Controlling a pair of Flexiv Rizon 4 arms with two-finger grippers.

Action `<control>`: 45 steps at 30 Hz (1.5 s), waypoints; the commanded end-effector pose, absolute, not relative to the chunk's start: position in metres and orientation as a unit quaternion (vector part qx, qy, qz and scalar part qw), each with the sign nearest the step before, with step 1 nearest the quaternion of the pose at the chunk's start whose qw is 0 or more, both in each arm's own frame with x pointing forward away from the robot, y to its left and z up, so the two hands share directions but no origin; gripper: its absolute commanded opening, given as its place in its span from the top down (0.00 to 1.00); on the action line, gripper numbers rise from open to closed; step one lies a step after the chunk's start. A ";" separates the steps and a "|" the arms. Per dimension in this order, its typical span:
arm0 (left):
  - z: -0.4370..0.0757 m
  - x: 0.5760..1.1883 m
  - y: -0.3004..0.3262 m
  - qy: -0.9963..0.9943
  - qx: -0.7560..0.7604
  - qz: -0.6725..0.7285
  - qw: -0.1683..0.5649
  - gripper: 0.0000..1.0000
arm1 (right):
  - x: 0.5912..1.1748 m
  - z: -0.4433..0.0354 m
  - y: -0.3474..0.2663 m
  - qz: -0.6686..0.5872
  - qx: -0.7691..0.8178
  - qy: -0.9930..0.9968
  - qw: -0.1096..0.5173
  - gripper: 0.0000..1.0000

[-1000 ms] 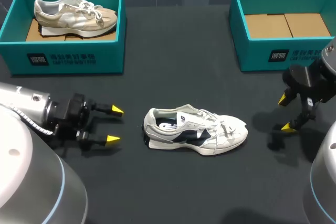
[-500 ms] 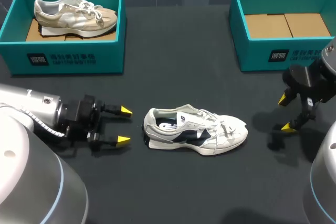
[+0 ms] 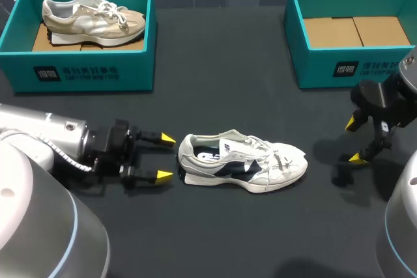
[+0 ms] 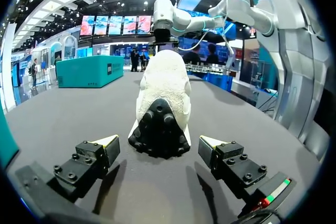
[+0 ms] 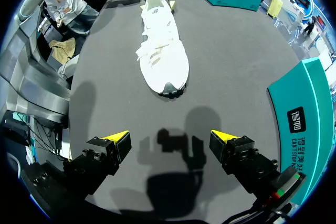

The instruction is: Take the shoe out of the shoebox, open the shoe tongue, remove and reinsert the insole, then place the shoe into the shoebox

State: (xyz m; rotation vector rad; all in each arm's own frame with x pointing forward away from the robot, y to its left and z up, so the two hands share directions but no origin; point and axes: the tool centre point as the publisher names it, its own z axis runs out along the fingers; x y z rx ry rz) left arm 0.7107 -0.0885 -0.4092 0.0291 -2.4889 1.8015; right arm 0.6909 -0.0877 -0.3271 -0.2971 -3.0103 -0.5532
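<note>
A white and navy shoe (image 3: 242,162) stands on its sole on the black table, heel to the left and toe to the right. My left gripper (image 3: 166,157) is open just left of the heel, its yellow tips level with the heel's two sides. In the left wrist view the heel (image 4: 160,98) fills the gap just ahead of the open left gripper (image 4: 159,142), and neither finger touches it. My right gripper (image 3: 354,140) hangs open to the right of the toe, well apart from it. From the right wrist view the shoe (image 5: 160,51) lies ahead of the open right gripper (image 5: 169,136).
An empty teal shoebox (image 3: 339,69) with a cardboard floor stands at the back right. Another teal shoebox (image 3: 85,73) at the back left holds a beige shoe (image 3: 91,16). In the right wrist view the right box's wall (image 5: 310,108) is beside the gripper.
My left gripper has slid to the right along the table, closing in on the shoe's heel. The right arm and the shoe have stayed put.
</note>
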 end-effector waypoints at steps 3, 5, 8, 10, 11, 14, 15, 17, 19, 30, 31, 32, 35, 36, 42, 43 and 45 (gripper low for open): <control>-0.412 0.710 -0.098 -0.809 0.008 0.586 0.039 0.00 | 0.690 -0.327 -0.088 -0.179 -0.097 -0.979 0.032 0.00; -0.412 0.709 -0.101 -0.809 0.007 0.587 0.040 0.00 | 0.690 -0.327 -0.088 -0.179 -0.097 -0.979 0.032 0.00; -0.412 0.708 -0.104 -0.808 0.007 0.587 0.040 0.00 | 0.690 -0.327 -0.088 -0.179 -0.097 -0.979 0.032 0.00; -0.412 0.708 -0.106 -0.807 0.008 0.589 0.040 0.00 | 0.690 -0.327 -0.088 -0.179 -0.097 -0.979 0.032 0.00; -0.412 0.708 -0.107 -0.807 0.009 0.589 0.040 0.00 | 0.690 -0.327 -0.088 -0.179 -0.097 -0.979 0.032 0.00; -0.412 0.708 -0.110 -0.806 0.010 0.591 0.040 0.00 | 0.690 -0.327 -0.088 -0.179 -0.097 -0.979 0.032 0.00; -0.412 0.708 -0.111 -0.806 0.010 0.591 0.040 0.00 | 0.690 -0.327 -0.088 -0.179 -0.097 -0.979 0.032 0.00; -0.412 0.709 -0.113 -0.805 0.010 0.592 0.040 0.00 | 0.690 -0.327 -0.088 -0.179 -0.097 -0.979 0.032 0.00; -0.411 0.708 -0.115 -0.805 0.010 0.592 0.040 0.00 | 0.690 -0.327 -0.088 -0.179 -0.097 -0.979 0.032 0.00; -0.408 0.712 -0.125 -0.801 0.008 0.597 0.038 0.00 | 0.690 -0.327 -0.088 -0.179 -0.097 -0.979 0.032 0.00; -0.408 0.712 -0.126 -0.801 0.008 0.598 0.038 0.00 | 0.690 -0.327 -0.088 -0.179 -0.097 -0.979 0.032 0.00; -0.408 0.712 -0.127 -0.801 0.007 0.598 0.038 0.00 | 0.690 -0.327 -0.088 -0.179 -0.097 -0.979 0.032 0.00; -0.408 0.711 -0.129 -0.800 0.002 0.598 0.039 0.00 | 0.690 -0.327 -0.088 -0.179 -0.097 -0.979 0.032 0.00; -0.408 0.710 -0.130 -0.800 0.001 0.598 0.039 0.00 | 0.690 -0.327 -0.088 -0.179 -0.097 -0.979 0.032 0.00; -0.407 0.708 -0.135 -0.800 -0.008 0.598 0.039 0.00 | 0.690 -0.327 -0.088 -0.179 -0.097 -0.979 0.032 0.00; -0.407 0.708 -0.136 -0.800 -0.009 0.598 0.040 0.00 | 0.690 -0.327 -0.088 -0.179 -0.097 -0.979 0.032 0.00; -0.407 0.708 -0.139 -0.800 -0.010 0.598 0.041 0.00 | 0.690 -0.327 -0.088 -0.179 -0.097 -0.979 0.032 0.00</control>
